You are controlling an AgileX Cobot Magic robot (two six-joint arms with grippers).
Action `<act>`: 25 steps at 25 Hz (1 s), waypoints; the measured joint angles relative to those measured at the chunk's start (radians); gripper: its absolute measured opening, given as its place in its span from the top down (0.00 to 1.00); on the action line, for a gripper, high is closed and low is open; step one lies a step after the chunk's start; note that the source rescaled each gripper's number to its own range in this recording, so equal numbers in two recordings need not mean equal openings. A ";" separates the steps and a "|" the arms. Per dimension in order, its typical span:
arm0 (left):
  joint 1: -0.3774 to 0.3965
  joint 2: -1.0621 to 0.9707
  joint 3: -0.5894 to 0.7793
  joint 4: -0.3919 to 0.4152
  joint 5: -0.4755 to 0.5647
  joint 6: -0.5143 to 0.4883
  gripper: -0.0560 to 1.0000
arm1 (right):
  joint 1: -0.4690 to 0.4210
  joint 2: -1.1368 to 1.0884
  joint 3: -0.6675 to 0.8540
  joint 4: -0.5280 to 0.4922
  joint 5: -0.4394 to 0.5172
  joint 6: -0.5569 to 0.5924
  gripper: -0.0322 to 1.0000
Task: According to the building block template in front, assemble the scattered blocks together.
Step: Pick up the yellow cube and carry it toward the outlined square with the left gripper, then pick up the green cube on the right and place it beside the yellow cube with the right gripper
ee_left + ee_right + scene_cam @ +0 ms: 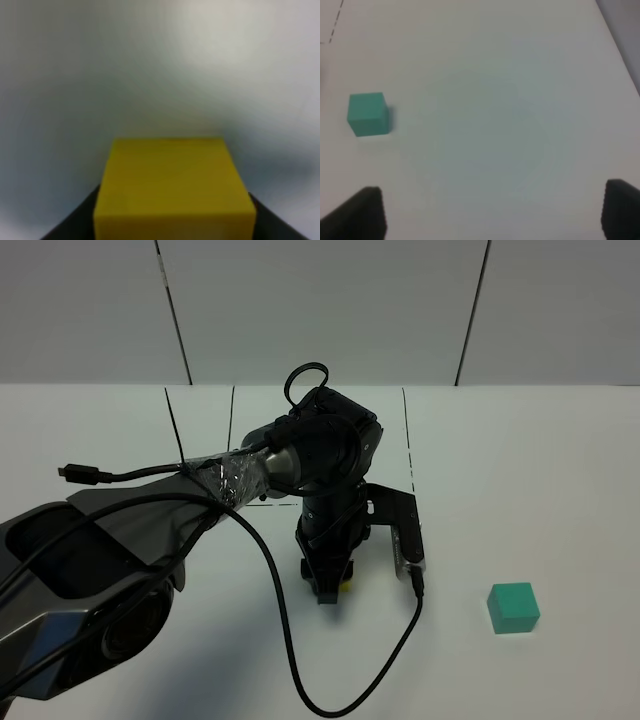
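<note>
The left end effector (328,592) stands low near the middle of the bench (530,490), with the yellow cube (170,185) between its fingers (75,226). I cannot tell if it clamps the cube or only frames it. The teal cube (514,607) lies well apart, to the right. The right end effector (492,212) is wide and empty. I think the yellow cube should rest flat and square, so that the teal cube can meet it flush.
</note>
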 joint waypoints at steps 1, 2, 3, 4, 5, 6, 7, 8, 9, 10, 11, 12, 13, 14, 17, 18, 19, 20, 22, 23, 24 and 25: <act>0.000 0.000 0.000 -0.001 0.000 -0.001 0.61 | 0.000 0.000 0.000 0.000 0.000 0.000 0.25; 0.000 0.000 0.000 -0.001 0.000 -0.001 0.50 | 0.000 0.000 0.000 0.000 0.000 0.000 0.25; 0.000 0.000 0.000 -0.002 0.000 -0.001 0.37 | 0.000 0.000 0.000 0.000 0.000 0.000 0.25; 0.000 0.000 0.000 -0.004 0.000 -0.003 0.26 | 0.000 0.000 0.000 0.000 0.000 0.000 0.25; 0.000 -0.002 0.000 -0.009 0.000 -0.007 0.17 | 0.000 0.000 0.000 0.000 0.000 0.000 0.25; 0.000 -0.005 0.000 -0.019 0.000 -0.018 0.11 | 0.000 0.000 0.000 0.000 0.000 0.000 0.25; 0.000 -0.010 0.000 -0.028 0.000 -0.027 0.06 | 0.000 0.000 0.000 0.000 0.000 0.000 0.25; 0.000 -0.016 0.000 -0.042 0.000 -0.041 0.03 | 0.000 0.000 0.000 0.000 0.000 0.000 0.25; 0.000 -0.028 0.000 -0.059 0.000 -0.056 0.01 | 0.000 0.000 0.000 0.000 0.000 0.000 0.25; 0.000 -0.044 0.000 -0.064 0.000 -0.079 0.00 | 0.000 0.000 0.000 0.000 0.000 0.000 0.25; 0.000 -0.064 0.000 -0.072 0.000 -0.106 0.00 | 0.000 0.000 0.000 0.000 0.000 0.000 0.25; 0.000 -0.083 0.000 -0.076 0.000 -0.145 0.00 | 0.000 0.000 0.000 0.000 0.000 0.000 0.25; 0.000 -0.107 0.000 -0.078 0.000 -0.189 0.00 | 0.000 0.000 0.000 0.000 0.000 0.000 0.25; 0.001 -0.133 0.000 -0.079 0.000 -0.227 0.00 | 0.000 0.000 0.000 0.000 0.000 0.000 0.25; 0.017 -0.205 0.000 -0.065 0.001 -0.370 0.00 | 0.000 0.000 0.000 0.000 0.000 0.000 0.25; 0.027 -0.227 0.000 -0.053 0.001 -0.411 0.00 | 0.000 0.000 0.000 0.000 0.000 0.000 0.25; 0.046 -0.249 0.000 -0.039 0.001 -0.461 0.01 | 0.000 0.000 0.000 0.000 0.000 0.000 0.25; 0.071 -0.275 0.000 -0.027 0.002 -0.507 0.01 | 0.000 0.000 0.000 0.000 0.000 0.000 0.25; 0.133 -0.327 0.000 -0.018 0.002 -0.579 0.01 | 0.000 0.000 0.000 0.000 0.000 0.000 0.25; 0.174 -0.350 0.003 -0.017 0.003 -0.612 0.01 | 0.000 0.000 0.000 0.000 0.000 0.000 0.25; 0.219 -0.379 0.013 -0.015 0.003 -0.643 0.01 | 0.000 0.000 0.000 0.000 0.000 0.000 0.25; 0.267 -0.410 0.026 -0.012 0.003 -0.665 0.02 | 0.000 0.000 0.000 0.000 0.000 0.000 0.25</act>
